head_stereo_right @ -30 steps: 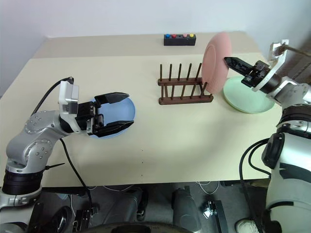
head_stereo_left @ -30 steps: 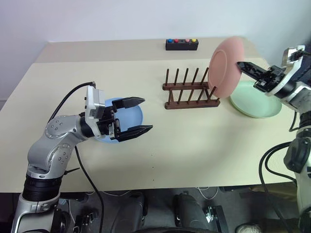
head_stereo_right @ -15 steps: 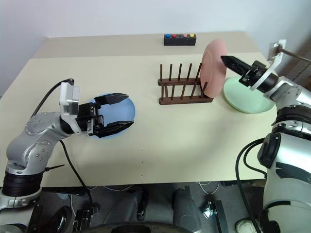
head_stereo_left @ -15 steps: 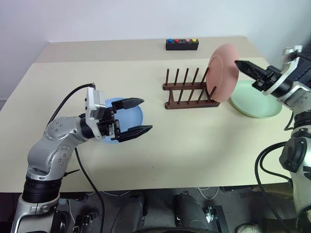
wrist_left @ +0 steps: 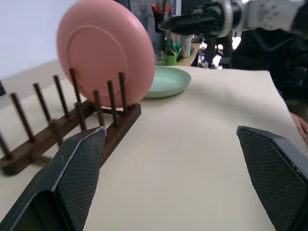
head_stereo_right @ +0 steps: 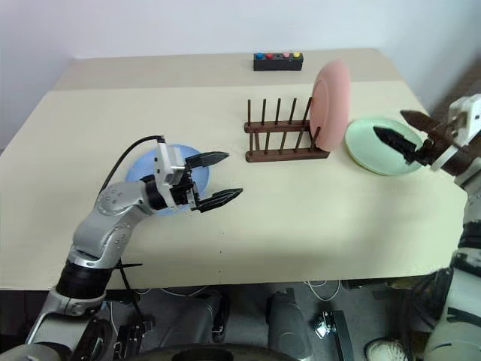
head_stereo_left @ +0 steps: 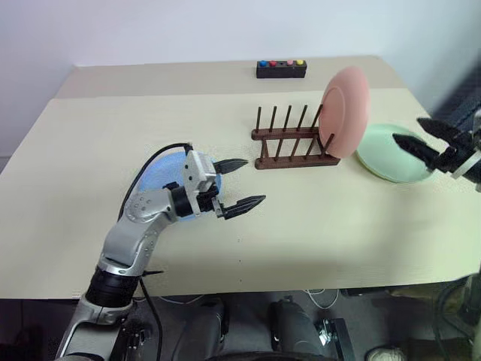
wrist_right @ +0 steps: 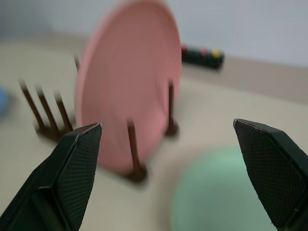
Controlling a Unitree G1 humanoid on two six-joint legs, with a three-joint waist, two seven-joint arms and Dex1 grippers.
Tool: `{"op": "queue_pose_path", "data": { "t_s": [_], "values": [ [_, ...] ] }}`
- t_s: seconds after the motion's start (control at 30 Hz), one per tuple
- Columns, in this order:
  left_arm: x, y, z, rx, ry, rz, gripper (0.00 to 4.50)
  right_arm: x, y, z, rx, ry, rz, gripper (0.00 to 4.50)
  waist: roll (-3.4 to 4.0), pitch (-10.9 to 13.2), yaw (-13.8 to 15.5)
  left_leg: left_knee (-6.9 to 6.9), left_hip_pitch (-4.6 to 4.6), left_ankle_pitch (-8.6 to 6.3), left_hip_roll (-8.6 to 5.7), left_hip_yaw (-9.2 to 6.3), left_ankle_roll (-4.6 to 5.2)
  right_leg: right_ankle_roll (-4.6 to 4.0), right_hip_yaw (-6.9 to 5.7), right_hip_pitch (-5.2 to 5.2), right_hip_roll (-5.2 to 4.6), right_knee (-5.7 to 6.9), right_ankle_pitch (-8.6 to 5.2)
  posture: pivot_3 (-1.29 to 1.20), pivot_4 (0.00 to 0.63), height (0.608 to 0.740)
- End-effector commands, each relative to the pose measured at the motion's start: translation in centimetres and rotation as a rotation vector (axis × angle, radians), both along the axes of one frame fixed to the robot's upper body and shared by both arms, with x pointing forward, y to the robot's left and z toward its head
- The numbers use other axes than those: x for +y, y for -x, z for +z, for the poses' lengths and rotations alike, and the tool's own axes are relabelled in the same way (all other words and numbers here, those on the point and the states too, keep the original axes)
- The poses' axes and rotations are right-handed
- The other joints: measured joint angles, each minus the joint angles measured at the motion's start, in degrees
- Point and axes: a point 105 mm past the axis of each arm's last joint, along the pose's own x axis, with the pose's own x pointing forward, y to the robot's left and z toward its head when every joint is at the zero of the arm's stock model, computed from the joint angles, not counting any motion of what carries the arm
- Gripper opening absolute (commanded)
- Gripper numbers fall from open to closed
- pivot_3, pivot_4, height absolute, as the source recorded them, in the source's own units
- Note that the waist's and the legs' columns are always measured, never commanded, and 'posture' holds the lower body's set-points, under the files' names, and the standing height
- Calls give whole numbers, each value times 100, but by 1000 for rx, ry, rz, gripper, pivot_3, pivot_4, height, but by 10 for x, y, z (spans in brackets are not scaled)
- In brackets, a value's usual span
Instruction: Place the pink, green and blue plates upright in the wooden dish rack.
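The pink plate (head_stereo_left: pixel 346 113) stands upright in the last slot at the right end of the wooden dish rack (head_stereo_left: pixel 289 143), free of any gripper. Flat on the table just right of the rack lies the green plate (head_stereo_left: pixel 383 154). My right gripper (head_stereo_left: pixel 408 129) is open and empty over the green plate's right side, pointing at the pink plate (wrist_right: pixel 130 91). At the left, the blue plate (head_stereo_left: pixel 154 177) lies flat, partly hidden under my left wrist. My left gripper (head_stereo_left: pixel 254 181) is open and empty past the blue plate's right edge, pointing toward the rack (wrist_left: pixel 57 125).
A black box with coloured buttons (head_stereo_left: pixel 281 69) sits at the back of the table behind the rack. Several rack slots to the left of the pink plate hold nothing. Bare tabletop (head_stereo_left: pixel 316 226) lies in front of the rack.
My right gripper opened, let go of the pink plate, which now stands in the rack, and drew back to the right. My left gripper moved right, beyond the blue plate.
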Motion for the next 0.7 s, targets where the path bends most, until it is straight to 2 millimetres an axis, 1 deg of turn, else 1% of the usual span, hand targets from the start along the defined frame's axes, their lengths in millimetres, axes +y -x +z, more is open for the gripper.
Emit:
{"op": "queue_pose_path", "data": {
  "t_s": [0.03,0.1,0.17,0.27,0.37,0.47,0.57,0.63,0.7],
  "values": [
    [-14,-6,-2,-4,-23,-1,4500,6,2,9,-37,162,9,4479,1,-1,-25,0,1,0,1,0,0,0,1,0,2,1,0,0,150,740],
    [-25,-13,-5,8,-11,23,4500,4,-2,-12,38,252,-15,4479,1,-1,-47,1,7,0,1,0,0,0,0,9,4,1,0,0,150,740],
    [-36,-15,-9,34,-12,16,4500,5,-7,-23,83,264,-16,4479,0,-1,-61,2,10,0,0,0,1,0,-1,12,4,0,0,0,150,740],
    [-51,-18,-12,37,-27,19,4500,9,-18,-41,136,332,-8,4479,1,-1,-61,3,9,5,0,0,-7,1,-2,11,4,0,0,0,150,740],
    [-59,-18,-11,31,-20,17,4500,13,-26,-50,185,320,-7,4479,1,-1,-75,3,9,9,0,0,-14,1,-1,12,4,-1,0,0,150,740],
    [-63,-17,-8,24,-7,15,4500,10,-34,-63,235,380,-37,4479,1,-1,-79,1,9,14,0,0,-23,1,-1,10,5,-1,0,0,150,740],
    [-64,-15,-7,23,-9,6,4500,8,-37,-71,271,420,-48,4479,1,-1,-64,1,9,14,0,-1,-24,0,-2,11,4,-1,0,0,150,740],
    [-64,-14,-8,17,-17,7,4500,1,-40,-83,324,458,-96,3967,1,-1,-64,3,9,14,-2,0,-24,0,-2,12,4,-2,0,0,150,740],
    [-64,-13,-7,10,-18,6,4500,-3,-41,-90,359,482,-125,3157,1,-1,-71,3,8,15,-3,0,-25,0,-1,12,4,-2,0,0,150,740]
  ]
}}
